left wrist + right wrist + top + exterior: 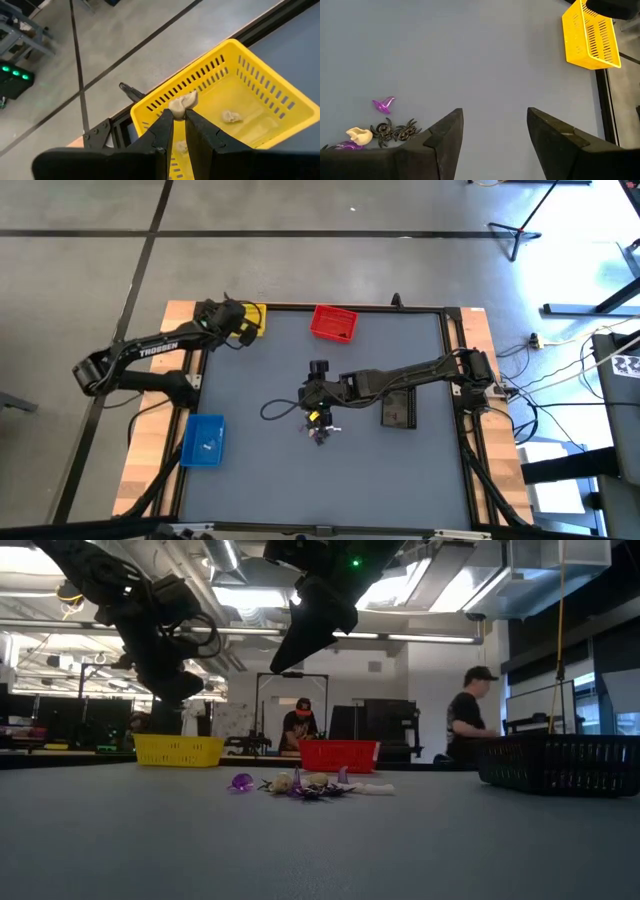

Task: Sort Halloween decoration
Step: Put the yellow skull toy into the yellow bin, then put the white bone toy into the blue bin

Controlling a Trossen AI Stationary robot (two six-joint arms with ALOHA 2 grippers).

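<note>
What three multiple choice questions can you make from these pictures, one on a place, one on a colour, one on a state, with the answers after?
1. Where is the left hand?
A. over the yellow bin
B. over the blue bin
C. over the black bin

2. What colour is the trinket in the left hand?
A. purple
B. pale tan
C. red

3. How are the right hand's fingers?
A. shut on a trinket
B. shut on nothing
C. open, holding nothing

Answers: 1 A, the left wrist view looks at a slant into the yellow bin. 2 B, a pale tan piece sits pinched between the fingertips. 3 C, the right wrist view shows a wide bare gap between the fingers, above the pile of trinkets.
</note>
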